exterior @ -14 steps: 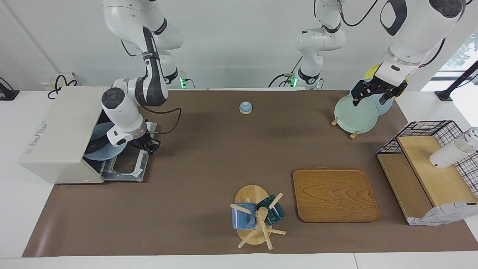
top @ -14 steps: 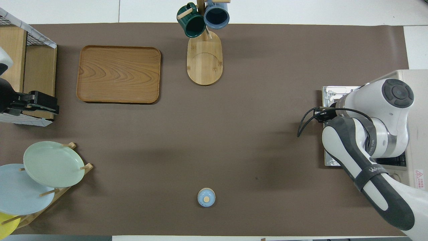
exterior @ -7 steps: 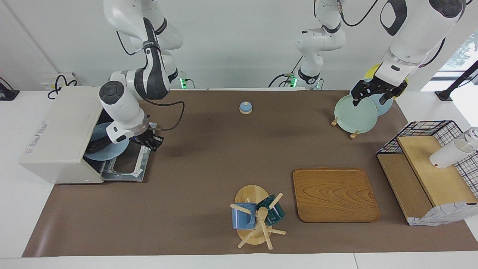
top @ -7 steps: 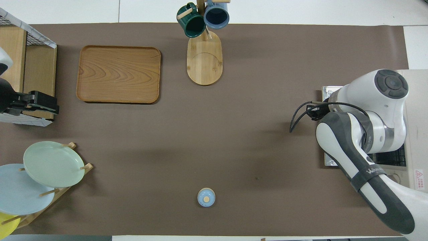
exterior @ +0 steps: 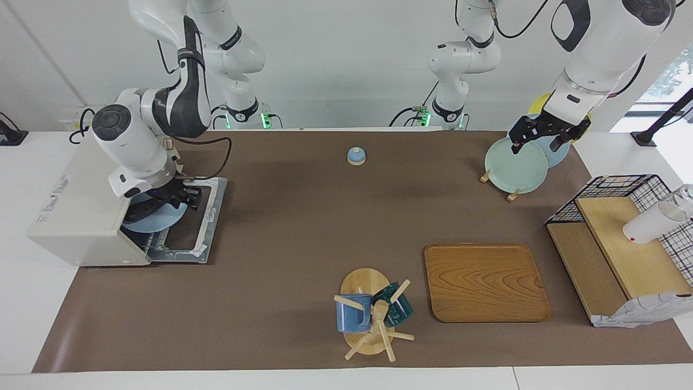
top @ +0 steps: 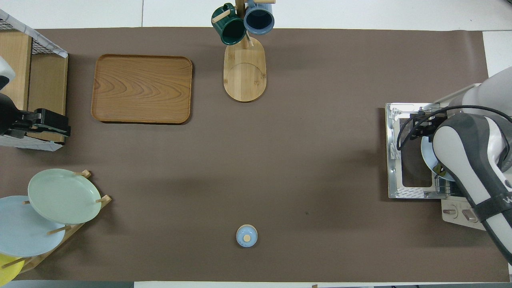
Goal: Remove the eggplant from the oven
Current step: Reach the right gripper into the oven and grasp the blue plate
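Observation:
The cream-white oven (exterior: 86, 189) stands at the right arm's end of the table, its door (exterior: 187, 238) folded down flat on the mat. A light blue plate (exterior: 157, 222) lies in the oven's mouth. The dark eggplant (exterior: 142, 211) rests on it, mostly covered by the arm. My right gripper (exterior: 181, 197) hangs just over the plate at the oven's mouth. In the overhead view the right arm hides most of the plate (top: 427, 154) and oven, while the door (top: 400, 160) shows. My left gripper (exterior: 547, 135) waits open and empty over the plate rack.
A mug tree (exterior: 368, 314) with a blue and a green mug and a wooden tray (exterior: 484, 281) lie farther from the robots. A small blue knobbed lid (exterior: 355, 156) sits near the robots. A plate rack (exterior: 514, 165) and a wire shelf (exterior: 622, 233) with a white cup stand at the left arm's end.
The right arm has swung from over the door's outer edge toward the oven's mouth, uncovering the flat door; its gripper now hangs over the plate. The left arm has not moved.

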You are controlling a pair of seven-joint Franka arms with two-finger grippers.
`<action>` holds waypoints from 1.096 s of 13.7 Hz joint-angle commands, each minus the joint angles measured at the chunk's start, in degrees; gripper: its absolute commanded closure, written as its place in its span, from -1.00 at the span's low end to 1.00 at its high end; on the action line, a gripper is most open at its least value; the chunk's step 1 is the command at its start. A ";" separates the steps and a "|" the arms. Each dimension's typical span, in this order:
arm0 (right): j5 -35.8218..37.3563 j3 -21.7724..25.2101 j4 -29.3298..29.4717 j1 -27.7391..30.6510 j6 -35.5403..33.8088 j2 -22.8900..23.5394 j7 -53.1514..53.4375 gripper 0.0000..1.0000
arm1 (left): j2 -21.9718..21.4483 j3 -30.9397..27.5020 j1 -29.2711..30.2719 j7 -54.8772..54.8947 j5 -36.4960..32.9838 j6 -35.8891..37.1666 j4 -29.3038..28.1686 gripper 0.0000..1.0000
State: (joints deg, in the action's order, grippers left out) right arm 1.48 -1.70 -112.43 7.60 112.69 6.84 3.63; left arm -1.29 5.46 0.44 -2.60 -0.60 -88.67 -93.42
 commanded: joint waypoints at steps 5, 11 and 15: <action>0.63 -0.58 -8.06 1.01 8.67 -2.71 -3.89 0.34 | -0.29 0.51 0.88 0.40 0.60 1.31 0.61 -1.00; 0.63 -0.49 -10.00 1.97 10.61 -3.24 -5.21 0.34 | -0.29 0.51 0.88 0.40 0.60 1.31 0.61 -1.00; 0.55 -0.49 -12.64 2.59 13.78 -3.85 -5.92 0.47 | -0.29 0.51 0.88 0.40 0.60 1.31 0.61 -1.00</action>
State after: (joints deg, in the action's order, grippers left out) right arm 1.50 -1.68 -122.56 9.19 124.87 4.87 -0.66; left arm -1.29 5.46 0.44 -2.60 -0.60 -88.67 -93.42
